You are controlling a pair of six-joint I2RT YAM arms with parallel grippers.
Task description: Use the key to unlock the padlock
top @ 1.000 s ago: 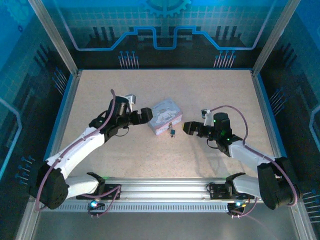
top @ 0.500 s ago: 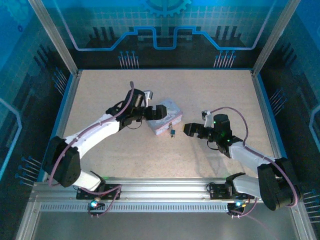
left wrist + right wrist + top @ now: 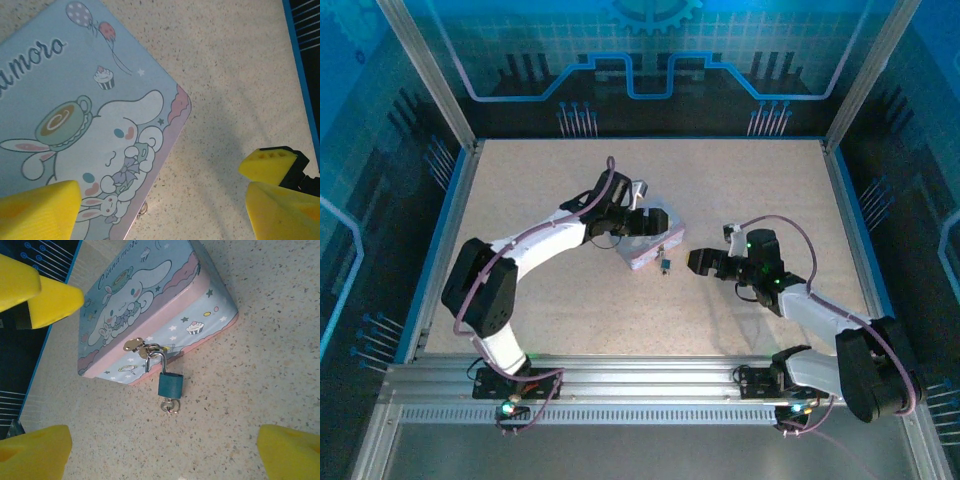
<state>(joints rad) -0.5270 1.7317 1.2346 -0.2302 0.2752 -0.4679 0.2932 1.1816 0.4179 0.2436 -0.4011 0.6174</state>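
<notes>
the padlock (image 3: pixel 170 384) hangs by its thin silver shackle from the brass-coloured hasp (image 3: pixel 134 345) on the front wall of the tin box (image 3: pixel 145 315), with its blue body lying on the speckled surface (image 3: pixel 260 365) just in front of the box. the key (image 3: pixel 170 405) shows as small silvery loops touching the bottom end of the padlock body; you cannot tell from here whether it is seated in the keyhole. from above, the padlock (image 3: pixel 664 265) is a small dark dot just off the near edge of the box (image 3: pixel 658 244), close to the middle of the surface (image 3: pixel 570 300).

your right pincer (image 3: pixel 165 452) points at the lock with its yellow fingers spread wide to either side, released and holding nothing, well short of the padlock. in the overhead view this pincer (image 3: pixel 698 260) sits just to the right of the padlock, apart from it.

your left pincer (image 3: pixel 638 222) is over the middle of the box. its wrist camera looks down on the cartoon-printed lid (image 3: pixel 75 125). this pincer (image 3: pixel 160 200) is also released: one yellow finger (image 3: pixel 37 210) is over the lid's corner and the other (image 3: pixel 282 200) is out past the box edge, over bare surface. whether either finger touches the box cannot be told.
</notes>
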